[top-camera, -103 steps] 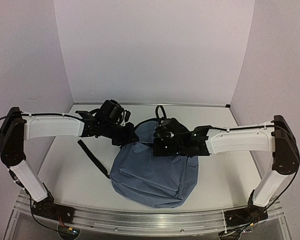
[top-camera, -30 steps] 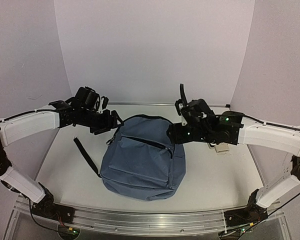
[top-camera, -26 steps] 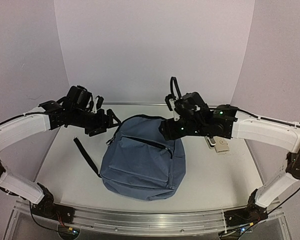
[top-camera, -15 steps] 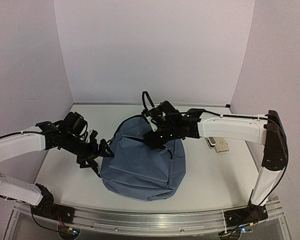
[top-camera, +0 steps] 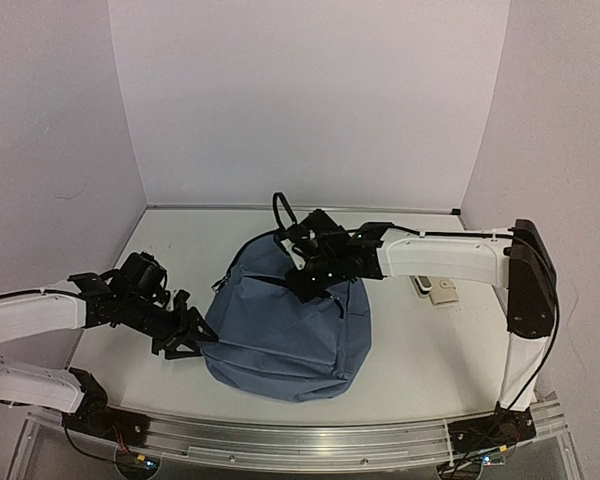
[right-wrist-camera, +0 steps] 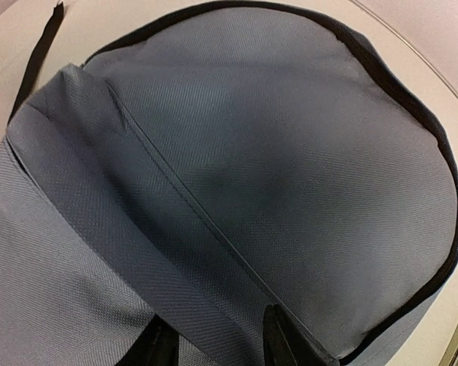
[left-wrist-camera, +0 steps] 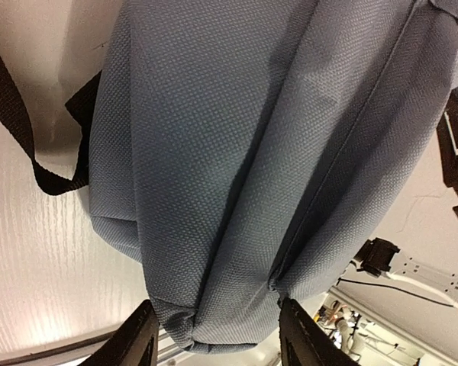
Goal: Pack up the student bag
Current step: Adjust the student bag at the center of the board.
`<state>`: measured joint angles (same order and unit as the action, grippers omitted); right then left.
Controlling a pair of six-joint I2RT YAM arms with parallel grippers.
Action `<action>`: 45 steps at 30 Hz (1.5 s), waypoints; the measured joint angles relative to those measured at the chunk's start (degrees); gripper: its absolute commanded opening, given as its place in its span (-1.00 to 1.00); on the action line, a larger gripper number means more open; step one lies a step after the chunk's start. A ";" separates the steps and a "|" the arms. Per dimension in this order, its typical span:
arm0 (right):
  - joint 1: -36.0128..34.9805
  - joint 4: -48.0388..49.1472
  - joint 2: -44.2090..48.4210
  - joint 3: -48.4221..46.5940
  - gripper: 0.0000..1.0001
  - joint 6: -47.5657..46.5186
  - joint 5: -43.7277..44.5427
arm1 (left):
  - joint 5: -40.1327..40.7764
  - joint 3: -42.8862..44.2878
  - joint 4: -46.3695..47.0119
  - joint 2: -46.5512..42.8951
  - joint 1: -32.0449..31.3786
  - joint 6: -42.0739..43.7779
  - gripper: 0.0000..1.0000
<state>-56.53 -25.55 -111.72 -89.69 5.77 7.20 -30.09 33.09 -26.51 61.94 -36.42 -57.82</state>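
Observation:
The slate-blue student bag (top-camera: 285, 335) lies flat in the middle of the table, zips closed. My left gripper (top-camera: 188, 340) is low at the bag's near left edge. In the left wrist view its fingers (left-wrist-camera: 140, 341) stand wide apart, open, with the bag's corner (left-wrist-camera: 221, 191) between them. My right gripper (top-camera: 305, 275) rests on the bag's top end. In the right wrist view its fingers (right-wrist-camera: 284, 341) are apart and press into the fabric (right-wrist-camera: 275, 160) beside a seam. A black strap (left-wrist-camera: 19, 114) trails from the bag's left side.
A small beige-white object (top-camera: 440, 291) lies on the table right of the bag, under the right forearm. White walls close the back and both sides. The table's metal rail (top-camera: 300, 440) runs along the near edge.
Both arms came down. The left gripper swung toward me to the bag's near left edge. The right gripper moved left and down onto the bag's top.

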 measured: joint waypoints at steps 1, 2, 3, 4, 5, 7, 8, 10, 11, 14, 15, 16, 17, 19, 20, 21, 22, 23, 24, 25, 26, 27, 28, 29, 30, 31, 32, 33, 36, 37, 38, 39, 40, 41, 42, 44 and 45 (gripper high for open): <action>0.00 -0.03 -0.36 0.00 -0.35 0.01 0.23 | -0.01 -0.09 0.38 -0.21 -0.01 -0.40 -0.01; 0.00 -0.05 -0.62 0.00 -0.36 0.05 0.48 | 0.01 -0.23 0.63 -0.44 -0.01 -0.70 -0.02; 0.00 -0.05 -0.74 0.00 -0.36 0.05 0.73 | 0.06 -0.46 0.83 -0.66 -0.01 -0.91 -0.04; 0.00 -0.05 -0.83 0.00 -0.38 0.08 0.99 | 0.07 -0.71 1.06 -0.81 -0.01 -1.10 -0.10; 0.00 -0.03 -0.84 -0.03 -0.40 0.08 1.22 | 0.10 -0.91 1.13 -0.91 -0.01 -1.33 -0.20; 0.00 -0.03 -0.84 -0.17 -0.45 0.23 1.72 | 0.30 -1.30 1.07 -1.17 -0.01 -1.84 -0.29; 0.00 -0.02 -0.84 -0.27 -0.50 0.37 2.02 | 0.41 -1.57 1.04 -1.43 -0.01 -2.07 -0.30; 0.00 -0.02 -0.88 -0.50 -0.60 0.44 2.50 | 0.84 -2.07 0.86 -2.33 -0.01 -2.55 -0.30; 0.00 -0.01 -0.95 -0.66 -0.65 0.65 2.74 | 1.15 -2.22 0.53 -3.06 -0.01 -2.69 -0.30; 0.00 0.07 -1.39 -0.98 -0.82 1.20 3.67 | 1.58 -2.53 -0.17 -4.61 -0.01 -3.13 -0.29; 0.00 0.11 -1.60 -1.04 -0.87 1.43 3.97 | 1.59 -2.64 -0.22 -4.78 -0.01 -3.34 -0.29; -0.01 0.16 -1.79 -1.07 -0.91 1.46 4.26 | 1.57 -2.82 -0.08 -4.80 -0.01 -3.53 -0.29; -0.02 0.19 -1.97 -1.07 -0.95 1.62 4.47 | 1.52 -3.06 0.08 -4.67 -0.01 -3.70 -0.29; -0.02 0.24 -2.24 -1.07 -1.00 1.85 4.99 | 1.24 -3.68 0.77 -3.99 -0.01 -3.79 -0.30; -0.02 0.25 -2.33 -1.07 -1.00 1.98 5.21 | 1.12 -3.90 1.05 -3.54 -0.01 -3.81 -0.33; -0.02 0.29 -2.38 -1.07 -1.00 2.04 5.38 | 0.91 -4.00 1.35 -2.96 -0.01 -3.81 -0.39; -0.03 0.33 -2.40 -1.08 -1.00 2.13 5.54 | 0.67 -4.02 1.77 -2.52 -0.01 -3.80 -0.47; -0.04 0.36 -2.41 -1.09 -1.00 2.23 5.67 | 0.40 -4.04 2.24 -2.16 -0.01 -3.86 -0.58; -0.04 0.37 -2.41 -1.09 -1.00 2.33 5.73 | 0.18 -4.13 2.87 -1.98 -0.01 -4.04 -0.67; -0.04 0.40 -2.41 -1.09 -1.00 2.42 5.78 | 0.07 -4.26 3.63 -1.89 -0.01 -4.08 -0.77; -0.05 0.41 -2.41 -1.09 -1.00 2.58 5.82 | -0.04 -4.47 4.40 -1.85 -0.01 -4.13 -0.86; -0.07 0.41 -2.41 -1.09 -1.00 2.76 5.85 | -0.16 -4.75 5.24 -1.84 -0.01 -4.33 -0.92; -0.09 0.41 -2.41 -1.07 -1.00 2.91 5.86 | -0.27 -5.05 6.18 -1.83 -0.01 -4.77 -0.99; -0.08 0.41 -2.41 -1.07 -1.00 3.21 5.87 | -0.31 -5.37 6.98 -1.79 -0.01 -5.37 -1.00; -0.07 0.39 -2.41 -1.07 -1.00 3.40 5.89 | -0.39 -5.76 7.88 -1.70 -0.01 -5.78 -1.00; -0.07 0.39 -2.41 -1.05 -1.00 3.69 5.87 | -0.42 -6.11 8.80 -1.50 -0.01 -5.94 -1.00; -0.07 0.39 -2.39 -0.99 -1.00 3.97 5.86 | -0.40 -6.35 9.56 -1.27 -0.02 -6.17 -1.00; -0.07 0.41 -2.32 -0.79 -1.00 4.27 5.83 | -0.32 -6.46 10.19 -1.01 -0.03 -6.43 -1.00; -0.07 0.36 -1.61 0.29 -1.00 5.20 5.32 | 0.59 -6.43 11.75 -0.02 -0.05 -6.48 -1.00; -0.07 0.25 -1.29 0.69 -1.00 5.51 5.04 | 1.03 -6.21 12.02 0.40 -0.05 -6.24 -1.00; -0.03 0.07 -0.92 1.02 -1.00 5.85 4.74 | 1.50 -5.62 12.08 1.23 -0.01 -5.76 -0.99; 0.02 -0.15 -0.53 1.34 -1.00 6.20 4.40 | 1.92 -4.84 12.04 2.26 0.11 -5.16 -1.00; 0.09 -0.42 -0.10 1.71 -1.00 6.52 3.99 | 2.16 -3.74 11.86 3.67 0.46 -4.33 -1.00; 0.18 -0.83 0.40 2.10 -1.00 6.92 3.54 | 2.35 -2.32 11.56 5.45 0.99 -3.35 -1.00; 0.27 -1.28 0.92 2.48 -1.00 7.34 3.07 | 2.52 -0.76 11.24 7.36 1.60 -2.29 -1.00; 0.43 -2.22 1.86 2.97 -1.00 8.08 1.97 | 2.86 3.44 10.38 12.23 3.77 0.61 -1.00; 0.56 -2.62 2.32 3.16 -1.00 8.43 1.53 | 2.89 5.73 9.65 14.75 5.09 2.16 -1.00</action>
<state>-55.97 -28.18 -109.40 -86.53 14.20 8.72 -27.20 38.81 -16.86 76.69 -31.33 -55.65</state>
